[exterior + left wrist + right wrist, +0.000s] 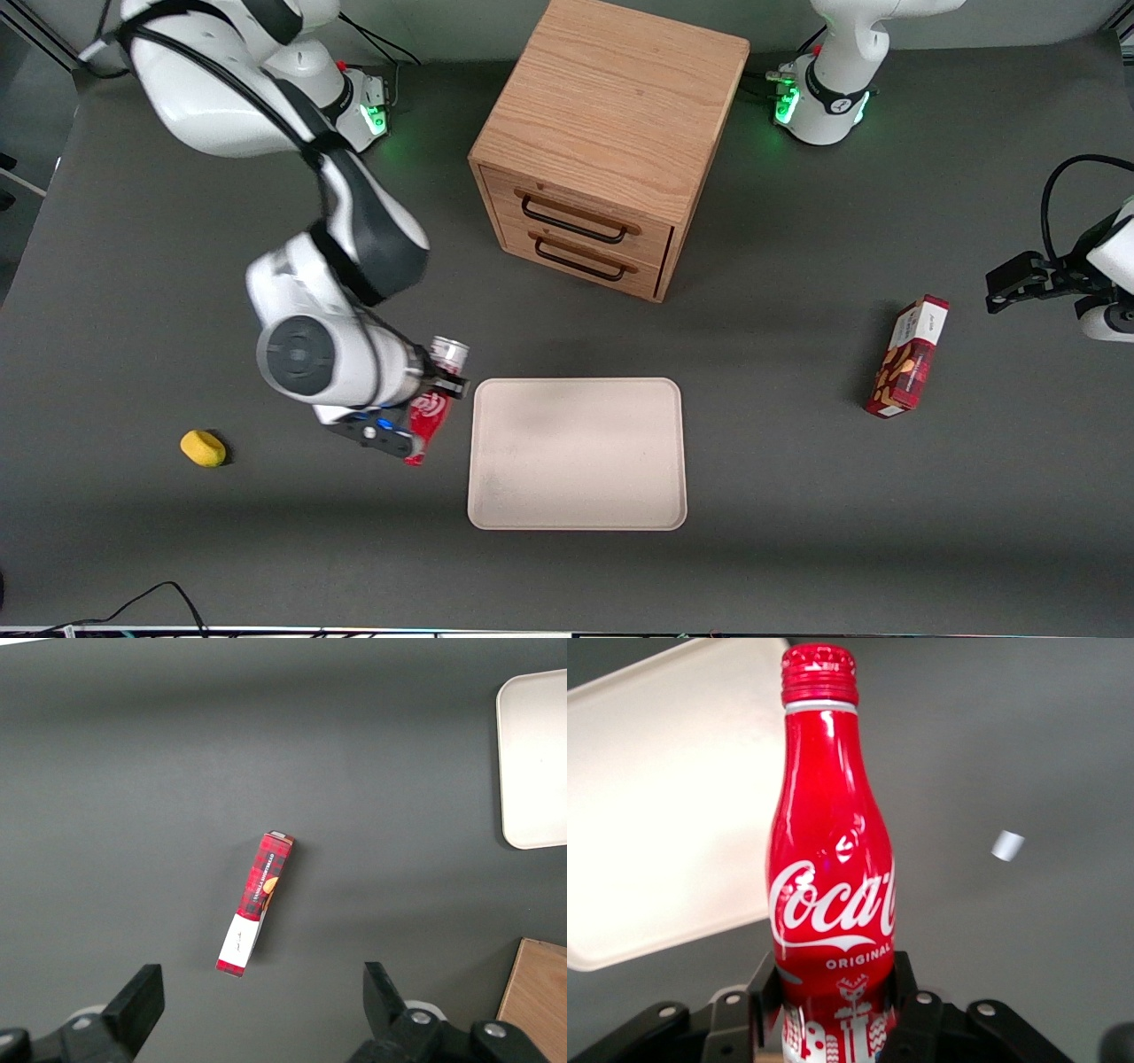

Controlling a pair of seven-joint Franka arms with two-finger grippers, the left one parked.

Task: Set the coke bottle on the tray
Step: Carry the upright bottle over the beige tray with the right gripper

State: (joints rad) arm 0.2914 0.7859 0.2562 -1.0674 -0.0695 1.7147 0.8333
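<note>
Red and glossy, the coke bottle (pixel 831 877) sits clamped in the gripper (pixel 833 1010), whose two black fingers (pixel 917 1014) press against either side of its lower body, spread only as wide as the bottle itself. The wrist view shows the white script lettering across its belly, a band of white patterning near the base between the fingers, and the ribbed red cap at the end of the narrow neck. In the front view the coke bottle (pixel 430 424) appears tilted rather than upright, its silver-white base (pixel 449 351) pointing away from the front camera and its red neck toward it, partly hidden under the gripper (pixel 423 403) and the bulky white wrist of the working arm. The bottle is just beside the tray (pixel 577 454), at the edge that faces the working arm's end of the table, and it is not over the tray. The cream-beige tray lies flat on the dark grey table (pixel 797 532), nearer to the front camera than the wooden drawer cabinet (pixel 611 142), which has two dark handles on its front. A small yellow object (pixel 203 447) rests on the table toward the working arm's end, well apart from the bottle. A red-and-white snack box (pixel 909 357) lies toward the parked arm's end, well apart from the tray.
</note>
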